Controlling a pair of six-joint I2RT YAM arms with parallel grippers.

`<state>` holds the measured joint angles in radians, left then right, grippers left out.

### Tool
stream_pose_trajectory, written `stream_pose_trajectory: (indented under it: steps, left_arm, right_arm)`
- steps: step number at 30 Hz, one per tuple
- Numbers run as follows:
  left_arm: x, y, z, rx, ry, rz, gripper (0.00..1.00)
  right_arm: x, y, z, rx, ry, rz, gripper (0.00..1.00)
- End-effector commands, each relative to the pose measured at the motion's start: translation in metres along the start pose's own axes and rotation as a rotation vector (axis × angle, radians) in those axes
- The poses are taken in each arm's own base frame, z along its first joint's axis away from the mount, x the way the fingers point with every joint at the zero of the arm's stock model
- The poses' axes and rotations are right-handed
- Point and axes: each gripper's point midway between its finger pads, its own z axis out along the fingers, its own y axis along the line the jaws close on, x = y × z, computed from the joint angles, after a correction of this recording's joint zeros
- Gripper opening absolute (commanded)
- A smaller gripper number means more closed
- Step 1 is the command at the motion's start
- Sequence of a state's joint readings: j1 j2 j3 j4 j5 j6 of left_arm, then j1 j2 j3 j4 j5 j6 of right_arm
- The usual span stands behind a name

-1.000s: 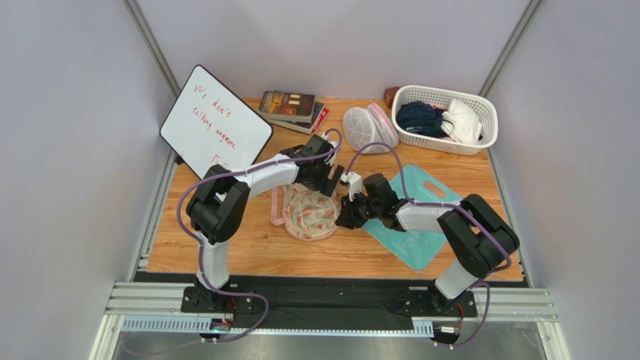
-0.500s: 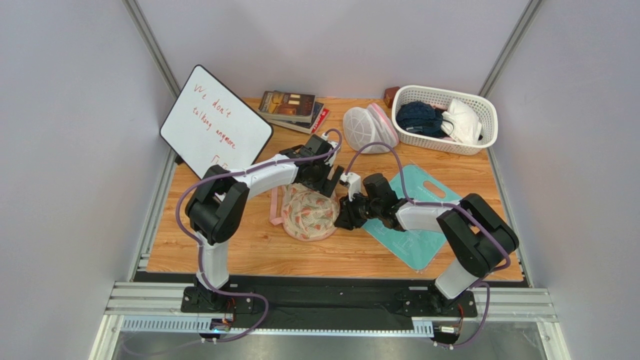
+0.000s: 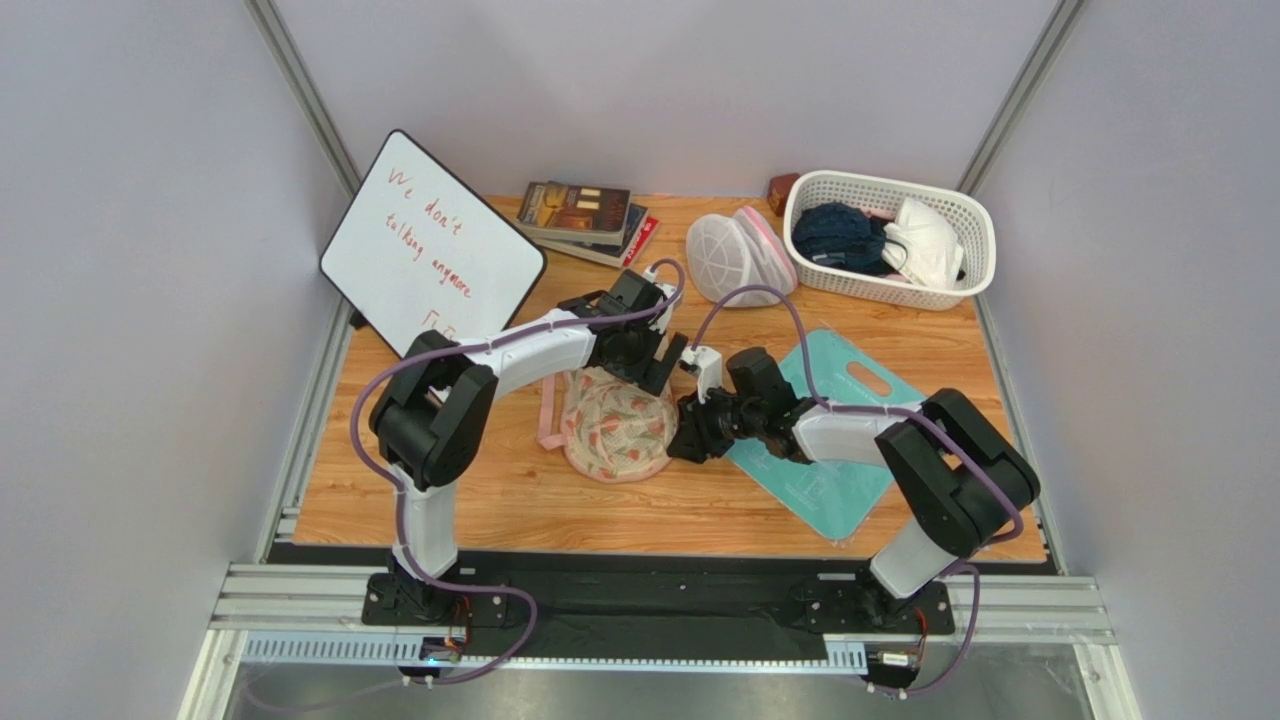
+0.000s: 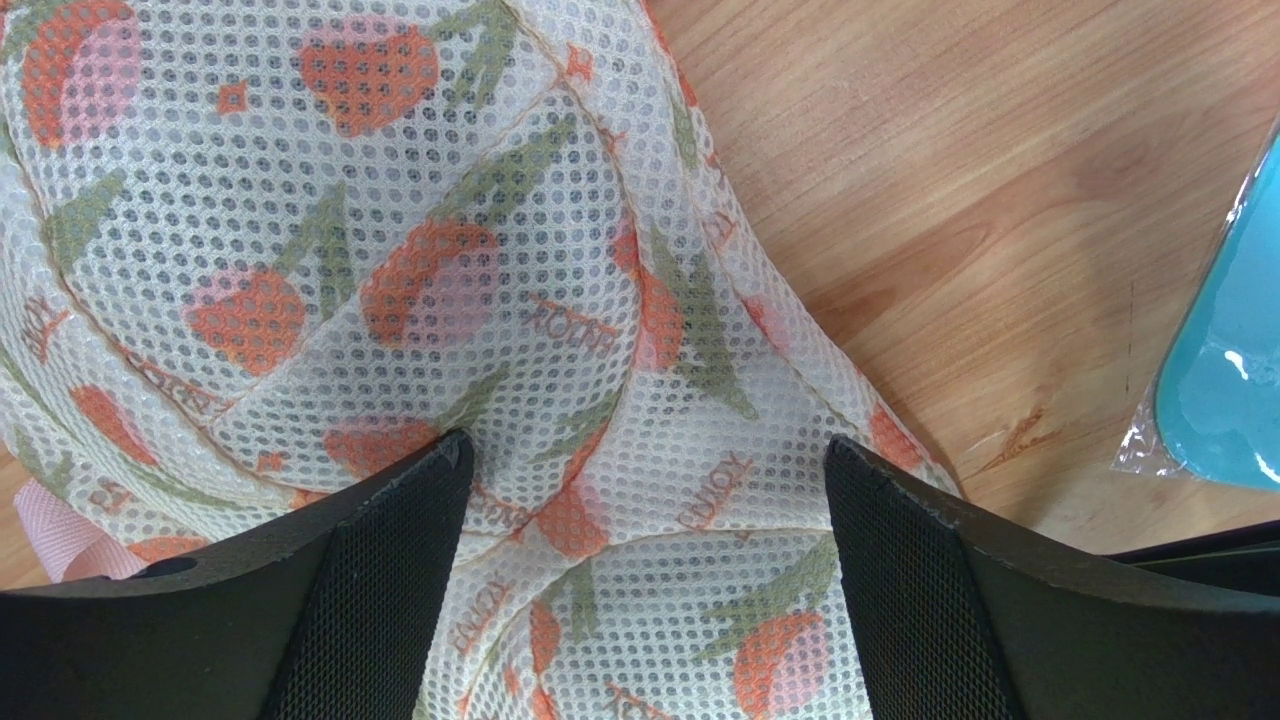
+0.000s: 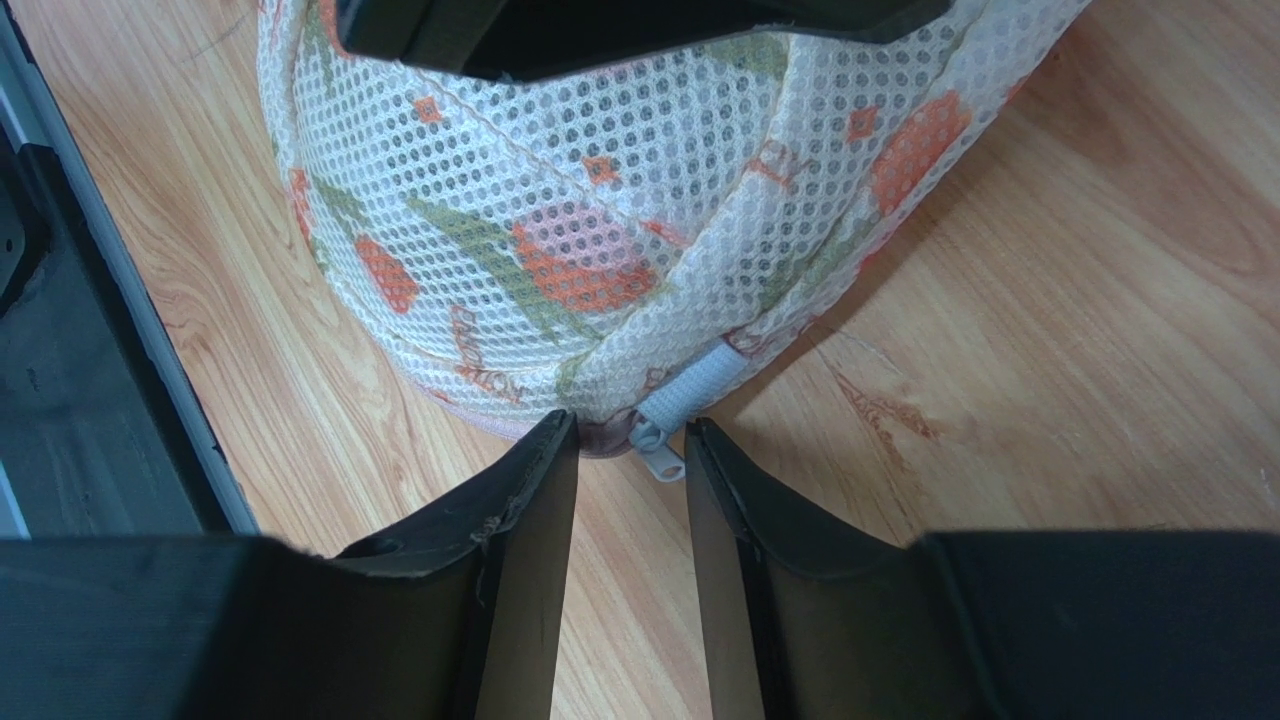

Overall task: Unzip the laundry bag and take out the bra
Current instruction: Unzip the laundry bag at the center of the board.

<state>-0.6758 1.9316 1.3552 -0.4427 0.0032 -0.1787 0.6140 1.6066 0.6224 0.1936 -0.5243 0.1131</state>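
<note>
We pinned laundry bag point(image 3: 619, 425) just left of teal board point(image 3: 827, 495): left gripper point(image 4: 646, 450) spread wide over mesh, apparently anchoring it; right gripper point(image 5: 631, 425), narrowly parted, straddled zipper pull point(image 5: 657, 437) at bag's board-side edge, not yet pinching, poised for unzipping.

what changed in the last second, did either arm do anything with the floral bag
Very little. The right gripper crept slightly left toward the edge of the laundry bag, where the zipper pull sits between its open jaws, not yet gripped. The left gripper stayed open, pressing on the bag, which did not move. Nothing was taken hold of or let go.
</note>
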Motion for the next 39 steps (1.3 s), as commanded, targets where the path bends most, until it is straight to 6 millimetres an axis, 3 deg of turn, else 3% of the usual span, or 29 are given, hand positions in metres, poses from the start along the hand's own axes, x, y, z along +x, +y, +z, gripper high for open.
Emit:
stream_pose_trajectory:
  steps: [1, 6, 18, 33, 39]
  left_arm:
    - [0.007, -0.001, -0.01, 0.021, 0.016, 0.008, 0.93]
    - [0.006, -0.001, -0.011, 0.027, 0.01, 0.016, 0.93]
    - [0.006, -0.004, -0.014, 0.047, 0.001, 0.027, 0.93]
    - [0.001, -0.006, -0.014, 0.055, -0.006, 0.036, 0.93]
    - [0.003, -0.006, -0.015, 0.057, -0.002, 0.035, 0.93]
  right_arm:
    - [0.014, 0.003, -0.007, 0.009, 0.041, 0.026, 0.4]
    - [0.014, 0.002, -0.013, 0.03, 0.026, 0.021, 0.42]
    - [-0.001, -0.01, -0.002, 0.063, 0.011, -0.031, 0.41]
    - [0.001, -0.012, -0.001, 0.068, 0.03, -0.03, 0.22]
    - [0.002, -0.012, -0.004, 0.08, 0.035, -0.031, 0.07]
